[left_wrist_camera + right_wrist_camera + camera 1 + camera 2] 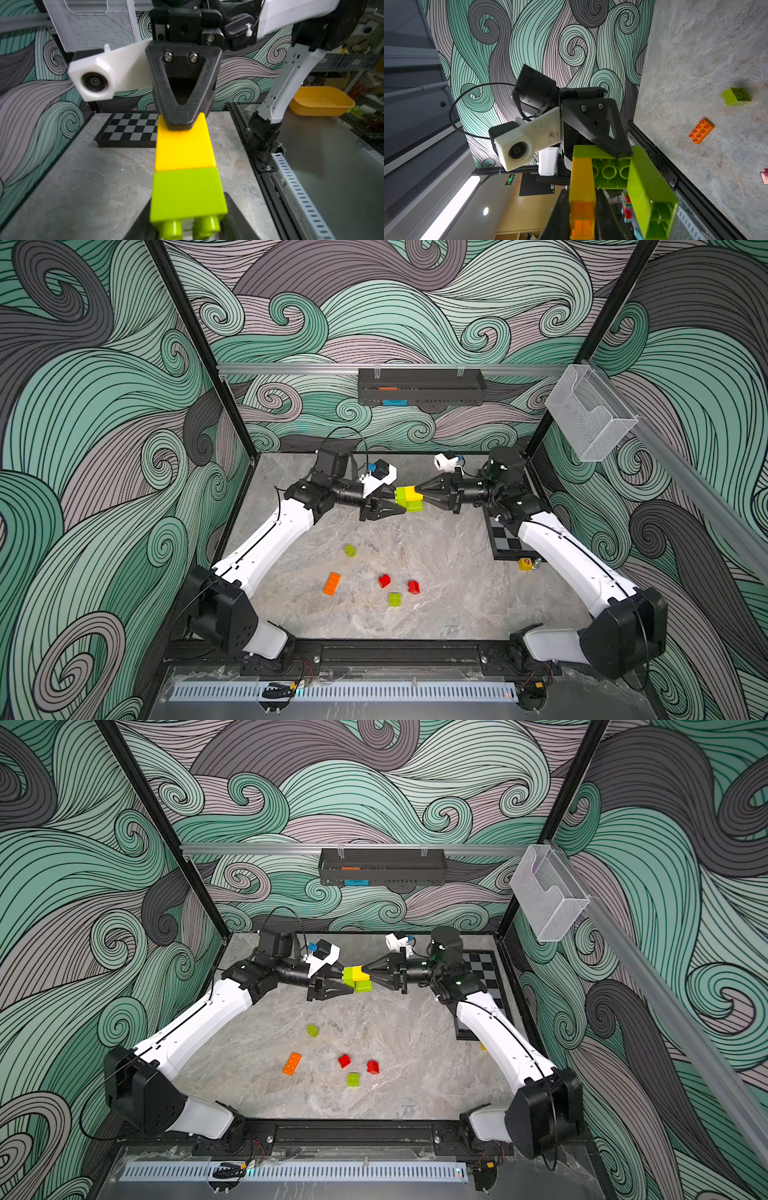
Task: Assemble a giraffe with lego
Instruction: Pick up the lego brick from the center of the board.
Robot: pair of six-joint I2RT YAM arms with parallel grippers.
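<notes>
**Giraffe assembly, early stage.** A partial body of one yellow and two lime green studded plastic bricks [409, 501] hangs mid-frame above the grey marbled tabletop [457, 605] in both top views. The left gripper [397, 502] is clamped on its lime end, and the right gripper [420, 495] on its yellow end. Loose at lower centre lie a long orange brick [332, 583], two red bricks [384, 580] and two lime green bricks [395, 599]. Neck and head are judged not yet built.

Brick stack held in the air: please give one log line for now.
left claw grips lime brick | right claw grips yellow brick | orange brick loose on table
</notes>
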